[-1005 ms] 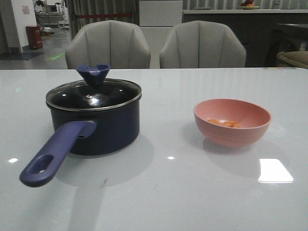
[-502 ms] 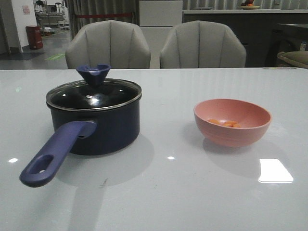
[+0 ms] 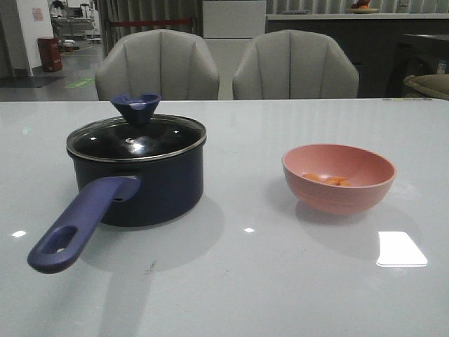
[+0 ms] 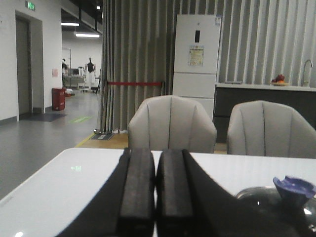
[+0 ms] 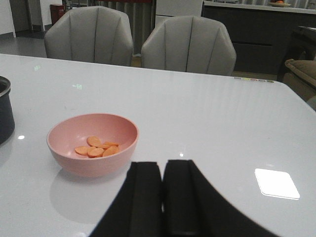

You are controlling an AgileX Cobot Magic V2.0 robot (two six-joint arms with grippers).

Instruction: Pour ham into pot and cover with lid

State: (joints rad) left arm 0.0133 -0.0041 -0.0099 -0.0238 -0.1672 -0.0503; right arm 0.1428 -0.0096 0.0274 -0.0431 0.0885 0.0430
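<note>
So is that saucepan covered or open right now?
Covered. The glass lid sits flat on the saucepan, its metal rim flush with the saucepan's edge and its blue knob upright.

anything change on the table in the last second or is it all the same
Nothing visibly changed. The lid sits on the pot, the ham lies in the pink bowl, and neither has moved on the table. No arm has come into the front view. In the wrist views the left gripper and right gripper are shut and hold nothing.
</note>
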